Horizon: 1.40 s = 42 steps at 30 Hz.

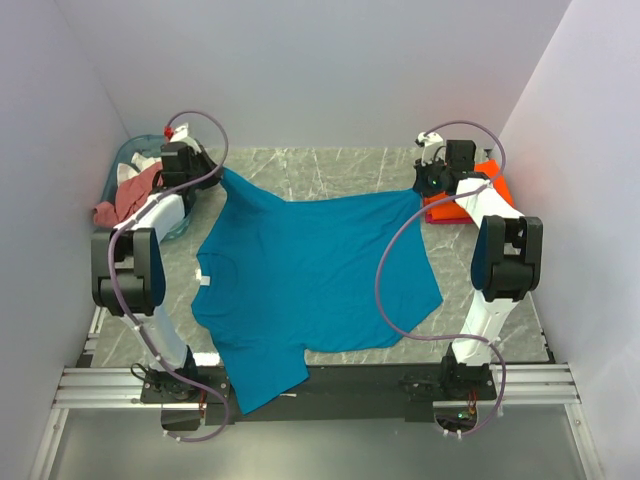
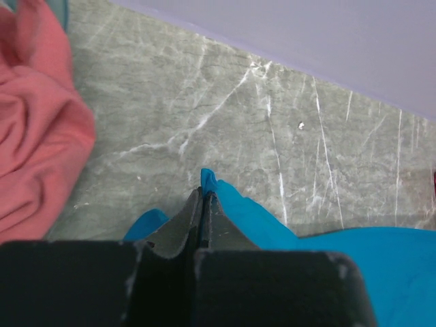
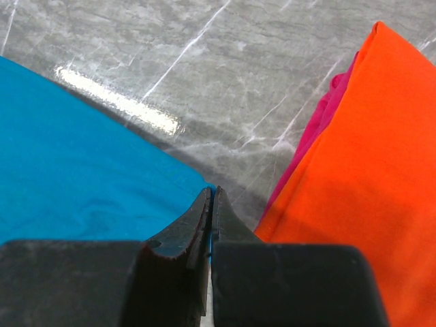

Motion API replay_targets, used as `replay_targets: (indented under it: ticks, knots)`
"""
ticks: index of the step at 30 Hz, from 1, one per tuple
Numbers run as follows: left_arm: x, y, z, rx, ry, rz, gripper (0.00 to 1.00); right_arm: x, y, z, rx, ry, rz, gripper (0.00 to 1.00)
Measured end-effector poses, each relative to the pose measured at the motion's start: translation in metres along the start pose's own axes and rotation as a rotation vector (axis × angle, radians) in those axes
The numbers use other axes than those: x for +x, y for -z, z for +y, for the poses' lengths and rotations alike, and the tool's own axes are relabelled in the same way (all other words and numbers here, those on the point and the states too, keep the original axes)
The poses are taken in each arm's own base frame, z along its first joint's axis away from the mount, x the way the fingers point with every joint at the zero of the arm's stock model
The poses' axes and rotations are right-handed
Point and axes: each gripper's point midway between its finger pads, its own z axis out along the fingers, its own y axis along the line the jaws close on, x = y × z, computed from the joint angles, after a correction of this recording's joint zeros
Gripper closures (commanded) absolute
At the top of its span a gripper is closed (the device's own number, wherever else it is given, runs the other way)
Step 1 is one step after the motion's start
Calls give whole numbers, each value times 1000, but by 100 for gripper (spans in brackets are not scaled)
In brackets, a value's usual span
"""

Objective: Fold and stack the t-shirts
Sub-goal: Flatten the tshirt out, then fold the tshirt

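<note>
Plain teal-blue cloth t-shirt (image 1: 310, 270) spread unfolded mid table (image 1: 330, 165), one sleeve over the near edge. Left pincer (image 2: 203, 194) and right pincer (image 3: 211, 197) both clamped on its far corners. Far right: bright orange t-shirt (image 1: 497, 190) folded, looks done. Far left: salmon-pink t-shirt (image 1: 125, 195) crumpled in teal plastic basket (image 1: 125, 155), not yet folded.

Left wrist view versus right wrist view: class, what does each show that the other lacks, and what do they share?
Left only: the bunched salmon-pink t-shirt and the pale wall. Right only: the orange t-shirt with magenta cloth at its edge. Shared: the marble table and the teal-blue t-shirt, pinched by the shut left hand in one, the shut right hand in the other.
</note>
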Motion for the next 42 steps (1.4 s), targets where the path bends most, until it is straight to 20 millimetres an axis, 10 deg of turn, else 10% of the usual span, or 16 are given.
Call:
replay_targets:
  ticks: [42]
  knots:
    - [4, 59, -10, 37, 14, -2, 100, 39, 9, 9, -41, -31, 54, 100]
